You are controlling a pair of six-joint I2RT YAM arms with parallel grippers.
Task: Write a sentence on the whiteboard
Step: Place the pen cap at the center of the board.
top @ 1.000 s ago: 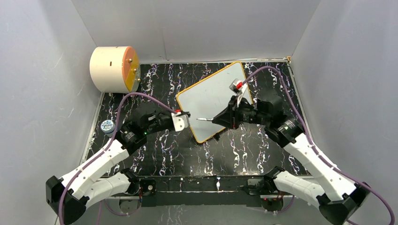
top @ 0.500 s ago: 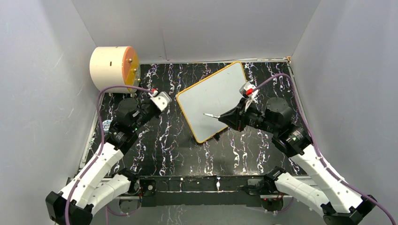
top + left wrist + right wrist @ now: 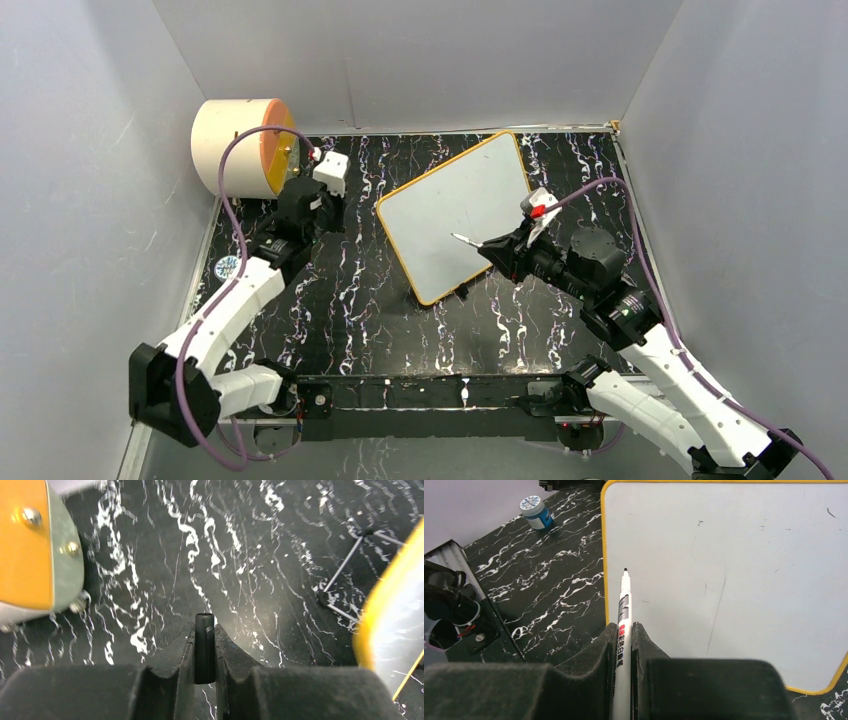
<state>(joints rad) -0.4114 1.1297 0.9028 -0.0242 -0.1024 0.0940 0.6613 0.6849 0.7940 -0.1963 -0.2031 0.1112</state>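
Clearance on the left looks good: the left gripper (image 3: 204, 630) is clenched on a small black cap (image 3: 204, 650) and hangs above the marbled table (image 3: 380, 310), just beside the cream cylinder (image 3: 238, 145) and well apart from the writing area. It would do best parked there, so its wrist and cable do not crowd the strokes. Between the arms, toward the far side, the whiteboard (image 3: 440, 200) lies turned on a diagonal, its face bare but for a few faint stray marks. The marker (image 3: 625, 605) points tip-first over the board near one yellow-framed edge, pinched by its barrel in the right gripper (image 3: 624, 627). Whether the tip touches the surface cannot be told. Writing well likely means lowering gently until ink takes and starting close to the frame so a whole sentence fits. Pressure should be light and even, since nothing pins the board down, with a clean lift between letters.
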